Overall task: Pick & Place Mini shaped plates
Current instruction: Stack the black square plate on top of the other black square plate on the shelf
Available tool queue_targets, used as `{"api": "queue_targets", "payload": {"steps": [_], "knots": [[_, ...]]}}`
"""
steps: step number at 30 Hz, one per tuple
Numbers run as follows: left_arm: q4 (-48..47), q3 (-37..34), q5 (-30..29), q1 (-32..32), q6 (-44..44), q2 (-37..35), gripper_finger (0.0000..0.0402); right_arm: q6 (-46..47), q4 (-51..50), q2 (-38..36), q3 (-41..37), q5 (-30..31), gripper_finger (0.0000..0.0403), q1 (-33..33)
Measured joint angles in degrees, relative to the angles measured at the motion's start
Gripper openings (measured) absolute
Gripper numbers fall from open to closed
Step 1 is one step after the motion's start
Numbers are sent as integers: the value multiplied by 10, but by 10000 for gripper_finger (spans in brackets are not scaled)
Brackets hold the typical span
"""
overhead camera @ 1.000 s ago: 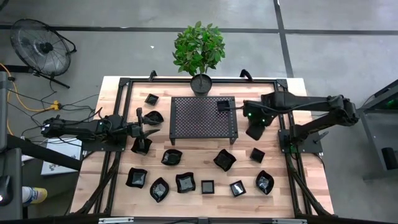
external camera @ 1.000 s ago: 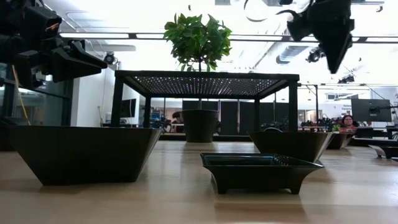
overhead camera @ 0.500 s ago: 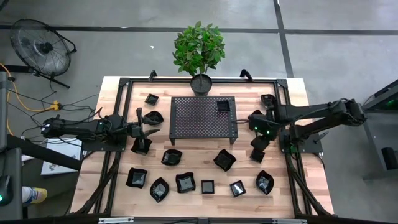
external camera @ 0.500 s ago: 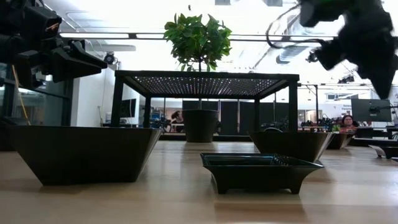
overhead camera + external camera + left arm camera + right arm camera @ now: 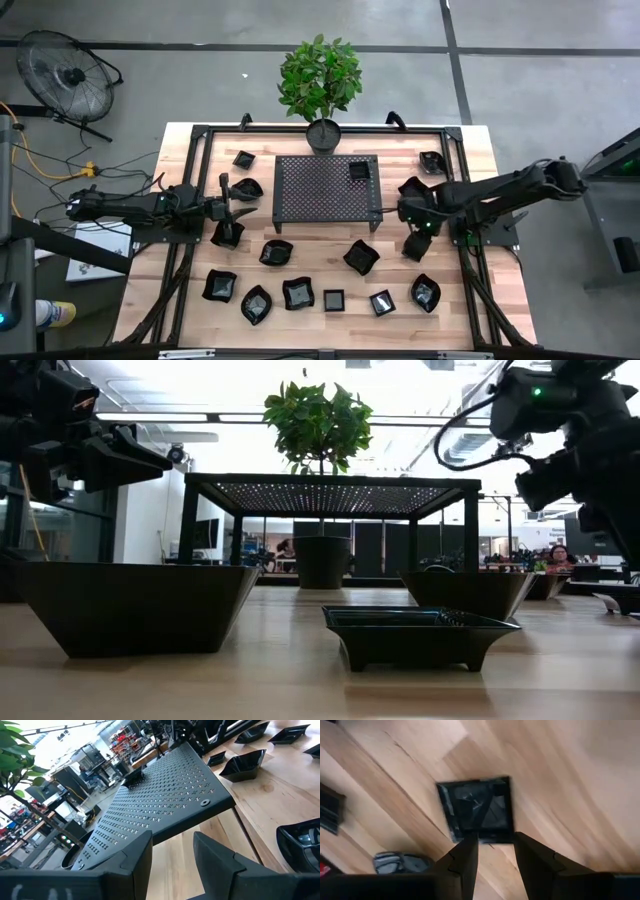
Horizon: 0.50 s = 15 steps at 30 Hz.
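Note:
Several mini shaped plates lie on the wooden table, most in a loose row near its front edge (image 5: 300, 293). One small square plate (image 5: 359, 170) sits on top of the perforated rack (image 5: 325, 190). My right gripper (image 5: 413, 244) points steeply down, open, just above another square plate (image 5: 477, 810) on the table to the right of the rack. Its two fingers stand over that plate's near rim, apart from it. My left gripper (image 5: 240, 210) waits level and open at the rack's left end, holding nothing.
A potted plant (image 5: 322, 132) stands behind the rack at the far edge. Black frame rails (image 5: 462, 270) run along both table sides. More plates lie by the right rail (image 5: 431, 160) and under the left arm (image 5: 228, 235). Bare wood shows between rack and front row.
My right gripper has come away from the rack's right end, toward the table's near edge and down. It has tipped to point more steeply downward and now hangs over the square plate on the right. It stays open and empty.

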Motion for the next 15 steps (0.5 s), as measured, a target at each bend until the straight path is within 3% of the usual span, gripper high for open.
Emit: {"api": "queue_targets", "payload": {"steps": [15], "knots": [[0,0,0,0,0,0,140,-30,43,87,0,4,122,-2]]}}
